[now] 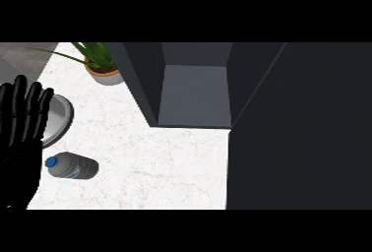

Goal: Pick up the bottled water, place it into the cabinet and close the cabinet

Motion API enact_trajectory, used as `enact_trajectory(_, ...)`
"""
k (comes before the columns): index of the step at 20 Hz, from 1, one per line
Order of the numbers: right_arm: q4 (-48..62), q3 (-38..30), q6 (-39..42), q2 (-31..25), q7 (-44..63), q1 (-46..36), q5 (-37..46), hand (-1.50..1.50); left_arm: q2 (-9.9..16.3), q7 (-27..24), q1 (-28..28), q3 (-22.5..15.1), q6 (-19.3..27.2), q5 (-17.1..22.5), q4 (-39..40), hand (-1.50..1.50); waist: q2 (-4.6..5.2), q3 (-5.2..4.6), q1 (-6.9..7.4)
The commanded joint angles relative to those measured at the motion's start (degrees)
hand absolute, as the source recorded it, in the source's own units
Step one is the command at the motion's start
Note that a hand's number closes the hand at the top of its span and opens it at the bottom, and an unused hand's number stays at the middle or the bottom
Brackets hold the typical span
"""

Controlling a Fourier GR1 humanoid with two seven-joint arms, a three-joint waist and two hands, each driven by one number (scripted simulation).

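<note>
The bottled water (73, 166) stands upright on the white marble counter (160, 162) at the lower left, its blue cap pointing up. My left hand (23, 115) shows at the left edge, open with fingers straight and pointing up, just left of and above the bottle, not touching it. The dark cabinet (193, 93) stands at the back centre with its grey inside visible; its open door (301, 128) fills the right side of the view. My right hand is out of sight.
A grey round plate (62, 120) lies partly behind my left hand. A potted green plant (102, 66) stands at the back left, beside the cabinet's left wall. Bare counter stretches between the bottle and the cabinet.
</note>
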Motion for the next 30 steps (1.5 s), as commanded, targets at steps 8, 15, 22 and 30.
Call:
enact_trajectory(8,-9.24,8.23,7.98,-0.20,5.88,12.49,-6.97,-1.50,-2.47,2.16,14.47,12.72,-0.87,16.46,-4.42,-1.50,-0.91,1.23,-0.28)
enact_trajectory(15,-20.36,15.01,3.34,1.17,18.60,11.68,-3.71,-1.50,0.09,13.56,22.42,18.98,-0.86,26.21,-21.22,-1.50,-0.60,1.26,-0.34)
enact_trajectory(22,-23.29,20.83,1.92,3.11,18.04,16.30,1.56,-1.50,-0.76,16.14,27.52,25.19,-2.87,31.63,-27.29,-1.50,-0.81,1.27,-0.09)
enact_trajectory(30,-25.33,27.48,-1.24,4.00,20.46,16.91,7.86,-1.50,-1.30,18.63,28.31,27.50,-4.53,33.71,-27.26,-1.50,-1.04,1.23,0.20)
